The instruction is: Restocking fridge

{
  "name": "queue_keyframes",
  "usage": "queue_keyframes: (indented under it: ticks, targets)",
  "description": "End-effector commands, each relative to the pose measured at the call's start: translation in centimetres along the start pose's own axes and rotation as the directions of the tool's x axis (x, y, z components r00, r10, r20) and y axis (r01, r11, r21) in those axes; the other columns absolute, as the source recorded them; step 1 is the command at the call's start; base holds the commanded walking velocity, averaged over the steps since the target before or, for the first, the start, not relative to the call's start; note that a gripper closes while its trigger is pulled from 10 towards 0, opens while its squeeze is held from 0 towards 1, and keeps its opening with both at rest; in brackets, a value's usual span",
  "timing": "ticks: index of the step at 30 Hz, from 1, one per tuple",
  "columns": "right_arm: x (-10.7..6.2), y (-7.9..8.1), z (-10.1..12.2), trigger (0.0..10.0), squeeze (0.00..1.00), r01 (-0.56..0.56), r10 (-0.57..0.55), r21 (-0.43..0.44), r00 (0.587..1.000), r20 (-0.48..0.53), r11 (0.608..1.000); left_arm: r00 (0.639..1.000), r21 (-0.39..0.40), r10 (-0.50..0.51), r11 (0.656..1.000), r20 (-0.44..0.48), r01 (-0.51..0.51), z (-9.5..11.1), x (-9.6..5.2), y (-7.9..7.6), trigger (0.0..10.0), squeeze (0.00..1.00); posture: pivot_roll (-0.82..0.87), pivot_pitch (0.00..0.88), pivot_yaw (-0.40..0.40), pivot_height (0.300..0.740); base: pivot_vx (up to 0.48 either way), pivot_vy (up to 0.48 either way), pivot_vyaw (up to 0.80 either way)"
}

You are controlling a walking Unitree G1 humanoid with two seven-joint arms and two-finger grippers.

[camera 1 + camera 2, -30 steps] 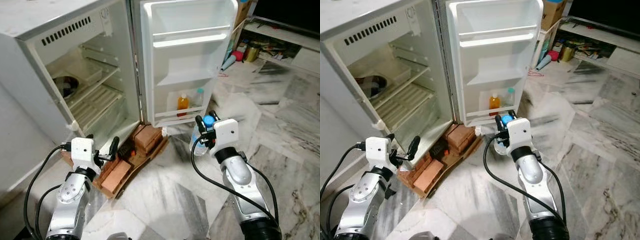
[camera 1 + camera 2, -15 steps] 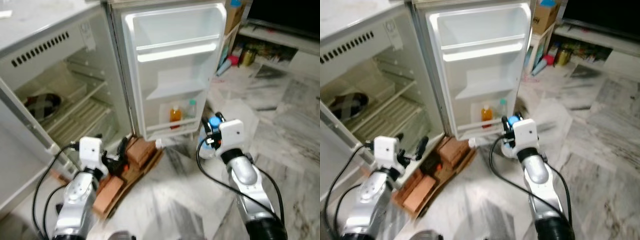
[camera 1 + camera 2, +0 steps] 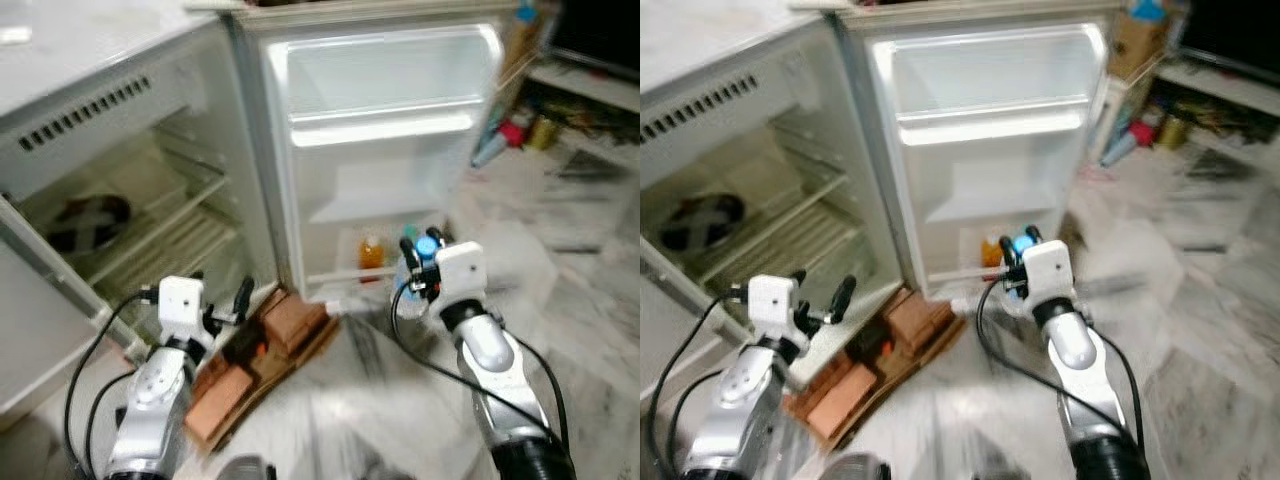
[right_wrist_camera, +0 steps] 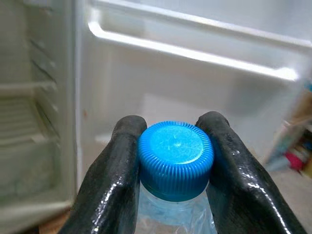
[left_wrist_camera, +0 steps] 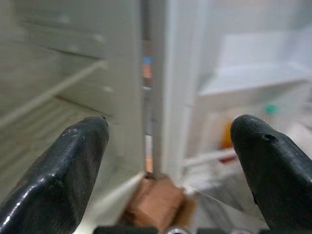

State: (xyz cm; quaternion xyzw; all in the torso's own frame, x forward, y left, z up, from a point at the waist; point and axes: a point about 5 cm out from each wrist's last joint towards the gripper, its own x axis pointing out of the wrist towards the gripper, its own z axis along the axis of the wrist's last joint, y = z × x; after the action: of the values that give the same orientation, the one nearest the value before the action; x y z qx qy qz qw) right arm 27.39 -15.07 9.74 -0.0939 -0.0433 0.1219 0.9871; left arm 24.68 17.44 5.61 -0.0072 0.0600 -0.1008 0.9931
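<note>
My right gripper point(image 3: 420, 243) is shut on the neck of a clear water bottle with a blue cap point(image 4: 175, 153), held upright just in front of the open fridge door point(image 3: 390, 130). On the door's lowest shelf stands an orange bottle point(image 3: 371, 252), just left of the held bottle and about level with it. A blurred green cap point(image 5: 270, 108) shows beside the orange bottle. My left gripper point(image 3: 222, 300) hangs open and empty, low in front of the fridge body point(image 3: 120, 110), near its hinge side.
The fridge rests on bricks and a board point(image 3: 265, 345) that jut onto the marble floor. A dark bowl point(image 3: 85, 220) sits on a wire shelf inside. Cans and clutter point(image 3: 530, 130) lie on low shelving at the far right.
The camera has moved, so the whole picture has shifted and blurred. The fridge door now looks larger and nearer. The right gripper's bottle has drawn level with the door's lowest shelf.
</note>
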Motion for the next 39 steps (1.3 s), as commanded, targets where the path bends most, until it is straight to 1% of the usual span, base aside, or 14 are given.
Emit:
queue_keyframes:
  ticks: [1, 10, 17, 20, 23, 25, 26, 29, 30, 31, 32, 36, 38, 39]
  targets:
    - [0.6, 0.7, 1.3, 10.0, 0.00, -0.023, 0.022, 0.008, 0.998, 0.064, 1.000, 1.000, 0.016, 0.017, 1.000, 0.005, -0.017, 0.2, -0.1, 0.5, 10.0, 0.00, 0.00, 0.022, -0.011, 0.740, 0.469, 0.000, 0.00]
    - [0.6, 0.7, 1.3, 10.0, 0.00, -0.026, 0.025, 0.006, 0.998, 0.060, 1.000, 0.999, 0.017, 0.032, 0.999, -0.001, -0.032, 0.1, -0.1, 0.4, 10.0, 0.00, 0.00, 0.027, -0.014, 0.740, 0.434, 0.000, 0.00]
    - [0.5, 0.7, 1.2, 10.0, 0.00, -0.026, 0.026, 0.007, 0.998, 0.055, 1.000, 0.999, 0.018, 0.032, 0.999, -0.005, -0.032, 0.0, -0.2, 0.4, 10.0, 0.00, 0.00, 0.031, -0.016, 0.740, 0.000, 0.000, 0.00]
    - [0.4, 0.8, 1.2, 10.0, 0.00, -0.028, 0.028, 0.010, 0.998, 0.053, 1.000, 0.999, 0.019, 0.047, 0.999, -0.006, -0.047, 0.0, -0.4, 0.6, 10.0, 0.00, 0.00, 0.032, -0.017, 0.740, 0.000, 0.000, 0.00]
    - [0.1, 0.8, 1.0, 10.0, 0.00, -0.026, 0.024, 0.026, 0.999, 0.046, 0.999, 0.995, 0.017, 0.095, 0.995, -0.013, -0.094, -0.2, -0.9, 1.1, 10.0, 0.00, 0.00, 0.033, -0.017, 0.740, 0.000, 0.000, 0.00]
    - [-0.6, 0.6, 0.7, 10.0, 0.00, -0.001, -0.001, 0.040, 1.000, 0.031, 0.999, 0.990, 0.017, 0.137, 0.990, -0.025, -0.137, -0.5, -1.9, 1.9, 10.0, 0.00, 0.00, 0.036, -0.016, 0.740, 0.000, 0.000, 0.00]
    - [-1.3, 0.4, 0.5, 10.0, 0.00, 0.017, -0.018, 0.048, 1.000, 0.017, 0.999, 0.986, 0.016, 0.163, 0.987, -0.040, -0.162, -0.9, -2.8, 2.3, 10.0, 0.00, 0.00, 0.039, -0.014, 0.740, 0.000, 0.000, 0.00]
    - [-2.3, 0.2, -0.1, 10.0, 0.00, 0.035, -0.035, 0.051, 0.999, -0.006, 0.998, 0.978, 0.025, 0.198, 0.980, -0.058, -0.197, -1.2, -3.8, 2.8, 10.0, 0.00, 0.01, 0.046, -0.011, 0.740, 0.000, 0.000, 0.00]
    - [-2.9, 0.2, -0.4, 10.0, 0.00, 0.045, -0.044, 0.058, 0.999, -0.023, 0.997, 0.975, 0.037, 0.210, 0.978, -0.067, -0.208, -1.4, -4.5, 2.9, 10.0, 0.00, 0.01, 0.049, -0.009, 0.740, 0.000, 0.000, 0.00]
    - [-2.9, 0.2, -0.4, 10.0, 0.00, 0.045, -0.044, 0.058, 0.999, -0.023, 0.997, 0.975, 0.037, 0.210, 0.978, -0.067, -0.208, -1.4, -4.5, 2.9, 10.0, 0.00, 0.01, 0.049, -0.009, 0.740, 0.000, 0.000, 0.00]
    - [-3.4, 0.3, -0.6, 10.0, 0.00, 0.048, -0.046, 0.073, 0.998, -0.034, 0.996, 0.976, 0.048, 0.206, 0.978, -0.072, -0.203, -1.5, -5.0, 2.8, 10.0, 0.00, 0.01, 0.051, -0.008, 0.740, 0.000, 0.000, 0.00]
    - [-3.6, 0.9, -0.6, 10.0, 0.00, 0.027, -0.024, 0.087, 0.999, -0.032, 0.996, 0.978, 0.049, 0.193, 0.981, -0.074, -0.190, -1.7, -5.4, 2.5, 10.0, 0.00, 0.01, 0.049, -0.008, 0.740, 0.000, 0.000, 0.00]
    - [-3.2, 1.6, -0.3, 10.0, 0.00, -0.009, 0.010, 0.078, 1.000, -0.016, 0.997, 0.983, 0.038, 0.173, 0.985, -0.061, -0.171, -1.4, -5.0, 2.0, 10.0, 0.00, 0.02, 0.042, -0.010, 0.740, 0.000, 0.000, 0.40]
    - [-3.0, 1.7, -0.2, 10.0, 0.00, -0.013, 0.014, 0.080, 1.000, -0.010, 0.997, 0.984, 0.037, 0.169, 0.985, -0.055, -0.168, -1.3, -4.9, 1.9, 10.0, 0.00, 0.02, 0.042, -0.010, 0.740, 0.259, 0.000, 0.80]
